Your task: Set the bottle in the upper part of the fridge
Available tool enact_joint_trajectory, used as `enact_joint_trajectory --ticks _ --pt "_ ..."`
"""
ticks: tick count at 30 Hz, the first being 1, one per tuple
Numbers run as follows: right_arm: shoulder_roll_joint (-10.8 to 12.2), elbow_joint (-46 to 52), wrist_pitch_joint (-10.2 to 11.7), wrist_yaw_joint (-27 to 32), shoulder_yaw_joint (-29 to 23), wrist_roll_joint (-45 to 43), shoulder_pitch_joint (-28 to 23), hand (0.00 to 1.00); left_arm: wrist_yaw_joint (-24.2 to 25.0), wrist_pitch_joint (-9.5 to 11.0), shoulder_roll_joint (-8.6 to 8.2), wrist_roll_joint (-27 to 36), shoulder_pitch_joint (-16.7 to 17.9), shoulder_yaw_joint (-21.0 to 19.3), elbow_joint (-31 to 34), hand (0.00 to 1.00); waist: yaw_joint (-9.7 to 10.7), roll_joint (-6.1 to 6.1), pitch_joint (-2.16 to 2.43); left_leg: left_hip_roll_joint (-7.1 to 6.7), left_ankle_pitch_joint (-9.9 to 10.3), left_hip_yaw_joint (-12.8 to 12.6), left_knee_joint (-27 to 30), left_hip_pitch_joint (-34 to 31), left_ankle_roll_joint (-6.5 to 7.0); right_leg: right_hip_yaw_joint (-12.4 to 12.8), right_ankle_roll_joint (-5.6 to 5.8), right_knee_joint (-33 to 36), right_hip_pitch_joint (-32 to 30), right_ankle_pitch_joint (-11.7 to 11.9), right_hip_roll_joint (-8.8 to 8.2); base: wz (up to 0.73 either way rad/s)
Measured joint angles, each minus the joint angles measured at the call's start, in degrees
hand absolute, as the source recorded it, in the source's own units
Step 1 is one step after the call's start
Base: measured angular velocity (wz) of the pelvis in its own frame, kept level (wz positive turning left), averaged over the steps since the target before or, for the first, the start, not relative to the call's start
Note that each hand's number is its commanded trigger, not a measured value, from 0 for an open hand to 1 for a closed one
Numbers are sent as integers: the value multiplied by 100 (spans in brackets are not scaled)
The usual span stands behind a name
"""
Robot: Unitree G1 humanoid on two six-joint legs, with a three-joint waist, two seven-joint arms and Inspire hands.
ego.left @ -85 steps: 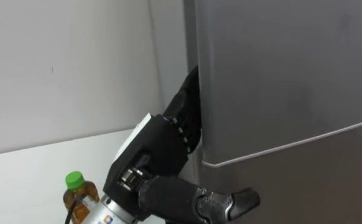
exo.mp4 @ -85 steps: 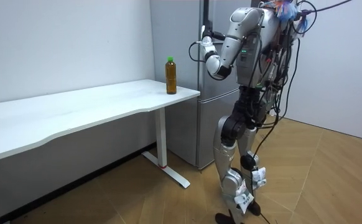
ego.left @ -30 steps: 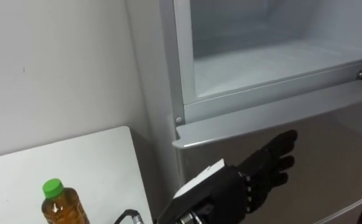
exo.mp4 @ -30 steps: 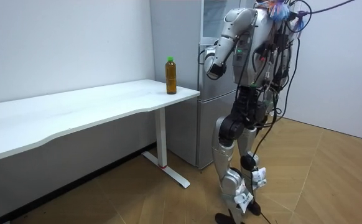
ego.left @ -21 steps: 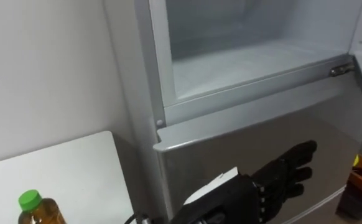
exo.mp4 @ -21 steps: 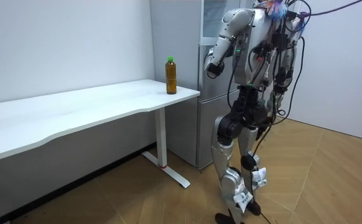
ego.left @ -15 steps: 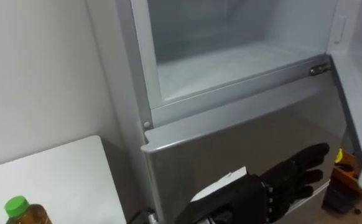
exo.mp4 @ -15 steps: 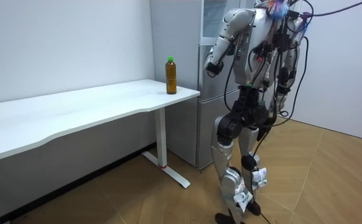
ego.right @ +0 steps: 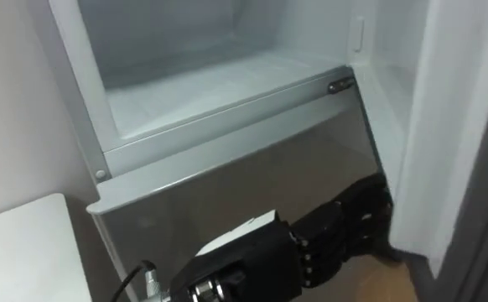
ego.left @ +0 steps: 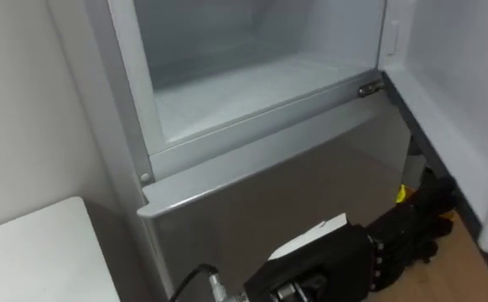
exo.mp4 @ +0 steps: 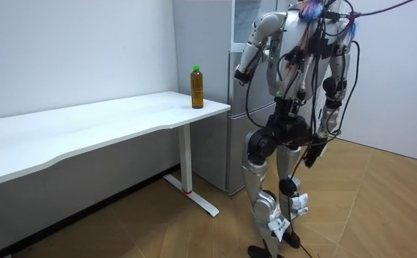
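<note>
**Robot at the open fridge, room and head views.** The robot stands upright on the wood floor (exo.mp4: 380,208). It faces the grey fridge (exo.mp4: 219,143), just past the end of the white table (exo.mp4: 87,132). The bottle (exo.mp4: 197,87) — amber, with a green cap — stands upright on the table near the corner nearest the fridge, away from the wall. It is well apart from both hands.

**Eye views.** The upper compartment (ego.left: 244,75) is open and shows a white interior. Its door (ego.right: 454,126) stands out to the right, and a small metal hinge (ego.left: 368,89) sits at the compartment's lower right corner. Below the compartment, the grey lower door (ego.left: 261,201) is closed. A corner of the table shows at the lower left.

**Left hand.** The left hand (ego.left: 407,231) is black and comes in from the lower edge on its arm. It lies in front of the lower door with its fingers straight and pointing right, holding nothing. Whether it touches the door cannot be told. In the room view this hand is raised at chest height, just before the fridge front.

**Right hand.** The right hand (exo.mp4: 315,153) hangs low at the robot's side, on the room view's right, near the hip. Its state cannot be told at this range.
</note>
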State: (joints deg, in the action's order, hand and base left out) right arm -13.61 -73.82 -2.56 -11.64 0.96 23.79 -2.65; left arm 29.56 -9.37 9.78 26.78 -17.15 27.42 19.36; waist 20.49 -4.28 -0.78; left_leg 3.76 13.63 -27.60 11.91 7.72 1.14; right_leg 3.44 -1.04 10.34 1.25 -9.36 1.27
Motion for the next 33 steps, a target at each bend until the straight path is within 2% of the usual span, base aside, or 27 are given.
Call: enact_joint_trajectory --ticks 4,8,13,16,18,20,23,30,33 --pt "-37 2 0 36 -4 -181 7 0 -8 0 -99 2 -261 54 -364 0 120 11 -17 161 96 -226 192 11 -157 24 -59 28 -26 24 92 -30" --pt "-53 0 -6 26 0 -169 -29 0 -8 0 -155 3 -513 61 -522 0 210 11 -20 255 113 -390 306 11 -186 105 -133 28 -56 17 163 -20" --pt "-95 6 -8 -33 -5 -146 -36 0 15 1 -157 27 -608 87 -591 0 305 -26 -20 298 117 -384 351 1 -196 147 -213 42 -104 20 248 -12" --pt "-95 13 -16 -66 -3 -56 -23 0 85 1 -157 111 -613 176 -670 0 311 -36 -20 359 141 -382 353 0 -260 163 -271 31 -115 25 319 -7" --pt "-104 14 -15 -67 -8 91 6 0 119 0 -156 190 -613 220 -672 0 310 -49 -19 367 130 -382 353 0 -279 182 -292 35 -123 17 335 -6" --pt "-128 15 -11 -75 -10 107 68 0 154 0 -142 215 -614 220 -672 0 311 -117 -3 387 129 -373 352 -1 -282 216 -313 31 -131 23 360 -8" --pt "-176 16 -8 -110 -9 131 114 0 214 0 -136 261 -622 220 -689 0 322 -217 -23 394 125 -370 346 -13 -290 203 -326 49 -130 31 363 1" --pt "-163 18 -8 -149 6 116 130 0 235 0 -53 252 -627 217 -715 0 288 -212 -25 376 85 -352 111 -24 -360 38 -347 54 -173 31 370 11" --pt "-156 12 -12 -99 14 122 129 0 234 -1 -19 250 -627 216 -715 0 270 -188 -40 335 76 -131 29 -95 -375 -145 -346 33 -171 30 329 31"
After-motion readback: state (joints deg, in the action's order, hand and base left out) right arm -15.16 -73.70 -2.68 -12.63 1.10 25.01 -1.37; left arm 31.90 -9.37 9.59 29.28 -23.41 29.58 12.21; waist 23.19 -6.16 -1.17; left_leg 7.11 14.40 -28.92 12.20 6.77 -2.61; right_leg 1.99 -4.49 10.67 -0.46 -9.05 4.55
